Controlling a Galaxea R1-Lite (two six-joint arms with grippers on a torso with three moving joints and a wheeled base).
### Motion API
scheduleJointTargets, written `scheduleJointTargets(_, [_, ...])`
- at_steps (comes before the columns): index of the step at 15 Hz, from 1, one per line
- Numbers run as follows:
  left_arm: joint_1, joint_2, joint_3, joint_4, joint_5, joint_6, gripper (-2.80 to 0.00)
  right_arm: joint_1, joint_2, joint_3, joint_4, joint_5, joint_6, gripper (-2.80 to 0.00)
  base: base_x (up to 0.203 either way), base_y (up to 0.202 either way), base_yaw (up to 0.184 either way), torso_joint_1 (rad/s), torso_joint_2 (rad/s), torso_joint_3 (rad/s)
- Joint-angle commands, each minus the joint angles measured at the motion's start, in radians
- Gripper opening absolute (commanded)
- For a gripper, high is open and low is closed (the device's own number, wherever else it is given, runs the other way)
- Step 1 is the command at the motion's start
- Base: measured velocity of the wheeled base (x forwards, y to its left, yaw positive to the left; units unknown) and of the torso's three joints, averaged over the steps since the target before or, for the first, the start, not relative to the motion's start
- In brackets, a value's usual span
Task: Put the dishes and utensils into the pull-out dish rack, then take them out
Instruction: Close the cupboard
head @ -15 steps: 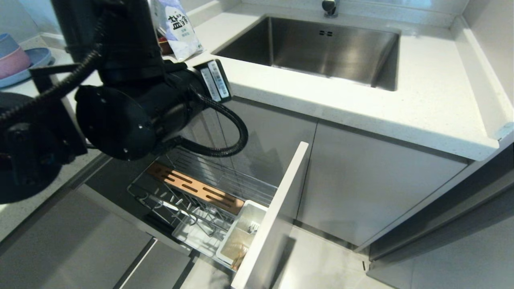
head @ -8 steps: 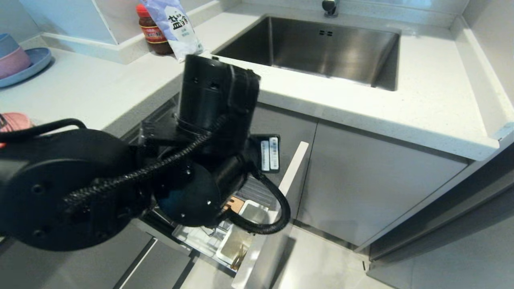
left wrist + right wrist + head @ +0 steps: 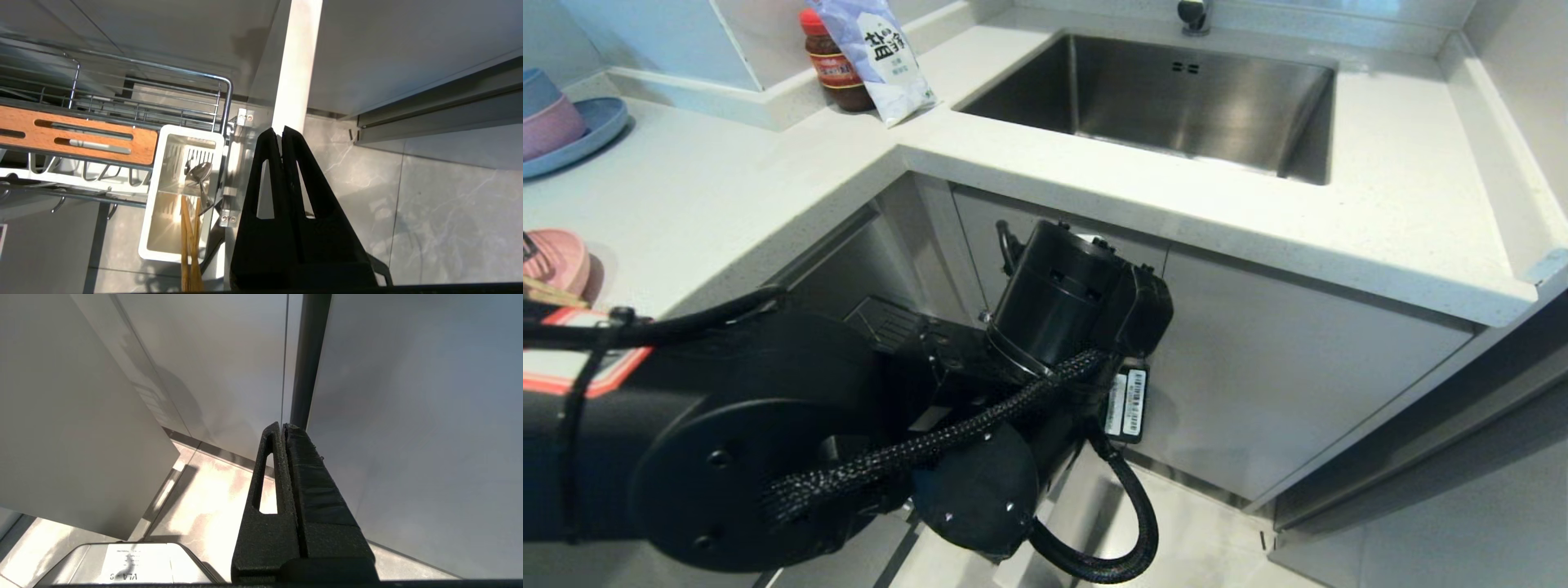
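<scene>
The pull-out dish rack stands drawn out below the counter, with its wooden strip and white cutlery holder. In that holder stand the silver spoon and the wooden chopsticks. My left gripper is shut and empty. Its tips sit over the top edge of the rack's pale panel front; contact cannot be told. In the head view my left arm hides the rack. A pink plate shows partly at the counter's left edge. My right gripper hangs shut and empty beside cabinet fronts.
A blue plate with stacked bowls sits at the far left of the counter. A red-lidded jar and a white bag stand near the sink. A grey cabinet door lies right of the rack, tiled floor below.
My left arm has swung from above the counter down and to the right, in front of the rack, and now hides it in the head view. The camera has not moved.
</scene>
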Motion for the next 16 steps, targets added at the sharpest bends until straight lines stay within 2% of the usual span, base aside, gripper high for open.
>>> scheduleJointTargets(1, [-0.006,0.009,0.000,0.003,-0.004,-0.003,-2.80,0.000,-0.002,0.002,0.000,0.000,0.000,-2.80,0.000,0.000,0.000,0.000,0.00,0.000])
scheduleJointTargets(5, [-0.040,0.012,0.005,0.008,-0.057,-0.037,-2.80,0.000,-0.002,0.002,0.000,0.000,0.000,-2.80,0.000,0.000,0.000,0.000,0.00,0.000])
scheduleJointTargets(9, [-0.057,0.038,0.014,0.011,-0.066,-0.046,-2.80,0.000,-0.002,0.002,0.000,0.000,0.000,-2.80,0.000,0.000,0.000,0.000,0.00,0.000])
scheduleJointTargets(13, [-0.063,0.054,0.016,0.097,-0.134,-0.059,-2.80,0.000,-0.002,0.002,0.000,0.000,0.000,-2.80,0.000,0.000,0.000,0.000,0.00,0.000])
scheduleJointTargets(16, [-0.057,0.059,0.017,0.119,-0.128,-0.058,-2.80,0.000,-0.002,0.002,0.000,0.000,0.000,-2.80,0.000,0.000,0.000,0.000,0.00,0.000])
